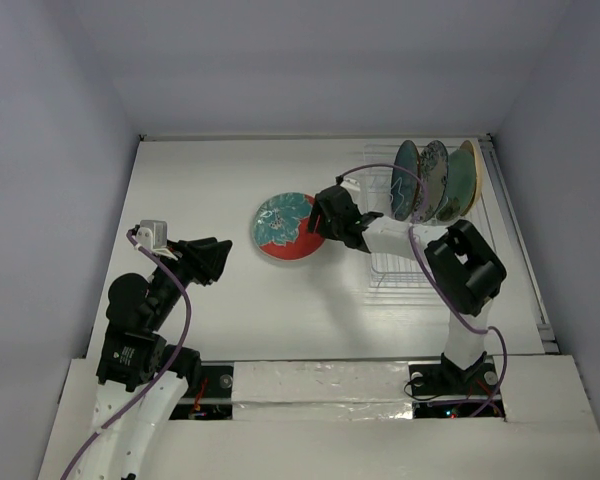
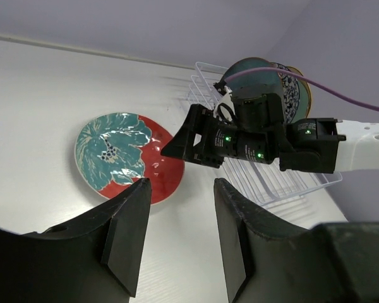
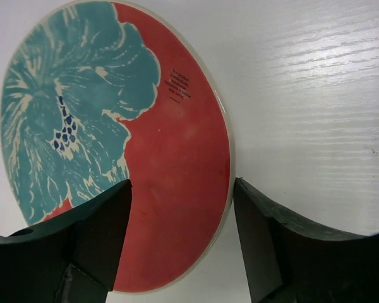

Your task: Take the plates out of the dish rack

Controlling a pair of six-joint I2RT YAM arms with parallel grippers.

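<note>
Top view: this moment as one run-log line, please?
round red-and-teal floral plate: flat on white table | right claw: open, at its edge | left claw: open, empty | other patterned plates: upright in white wire rack

Light: was bright and even, from above.
Glare: streaked the table (image 3: 316, 76) in my right wrist view.
Blur: my right fingers (image 3: 95, 246) looked soft.

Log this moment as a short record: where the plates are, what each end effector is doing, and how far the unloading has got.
unloaded: red-and-teal plate, flat on the table, left of the dish rack
in rack: upright plates, apparently four, at the far end
right end effector: open, at the red-and-teal plate's rim, not gripping it
left end effector: open, empty, well clear of the plate
progress: one plate out, the others not yet unloaded
</note>
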